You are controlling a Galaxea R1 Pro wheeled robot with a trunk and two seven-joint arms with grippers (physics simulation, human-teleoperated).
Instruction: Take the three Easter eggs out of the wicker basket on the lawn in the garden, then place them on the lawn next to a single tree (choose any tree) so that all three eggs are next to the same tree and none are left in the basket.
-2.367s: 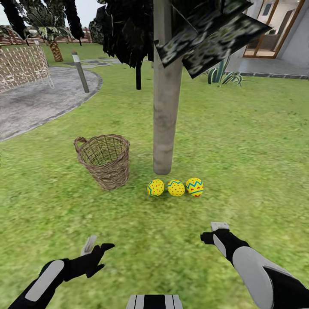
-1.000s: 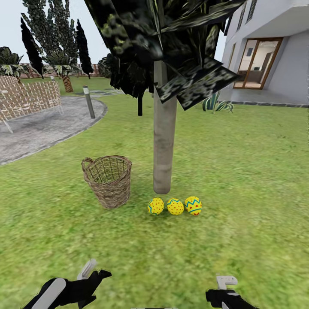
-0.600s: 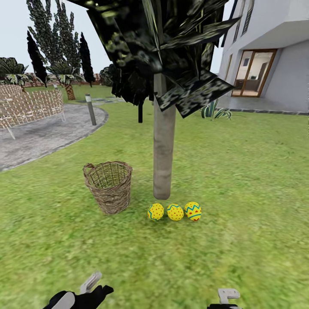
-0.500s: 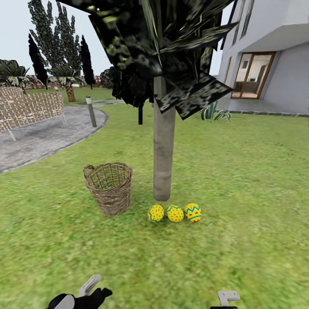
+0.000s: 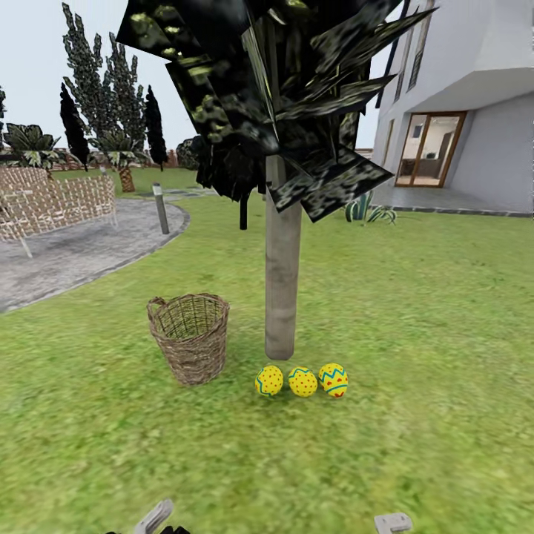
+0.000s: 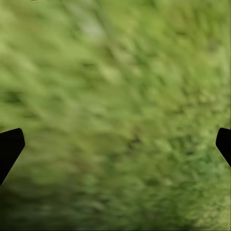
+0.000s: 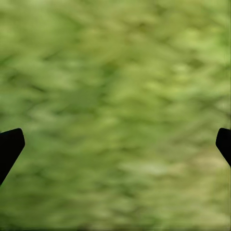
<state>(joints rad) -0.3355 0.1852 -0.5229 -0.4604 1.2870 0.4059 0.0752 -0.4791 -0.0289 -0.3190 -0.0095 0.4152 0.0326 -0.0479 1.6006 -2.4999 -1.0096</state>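
Observation:
Three yellow Easter eggs lie in a row on the lawn (image 5: 415, 311) at the foot of the pale-trunked tree (image 5: 282, 282): one (image 5: 269, 380), one (image 5: 302, 382) and one (image 5: 334, 380). The wicker basket (image 5: 189, 337) stands upright just left of the trunk, and the part of its inside that I see holds no egg. My left gripper (image 6: 115, 144) is open over blurred grass, its dark fingertips (image 6: 9, 147) far apart. My right gripper (image 7: 115, 144) is open over grass too. At the head view's bottom edge peek a left finger (image 5: 153, 518) and a right finger (image 5: 391, 522).
A grey round patio (image 5: 81, 248) with a woven bench (image 5: 55, 204) and a short post (image 5: 161, 209) lies at the left. The white house (image 5: 460, 96) with a glass door stands at the right. Dark leaf clumps (image 5: 274, 89) hang over the trunk. Open grass spreads all around.
The head view has tilted up, so both arms have slid down out of the picture and more sky and house show. The eggs, basket and tree have stayed put.

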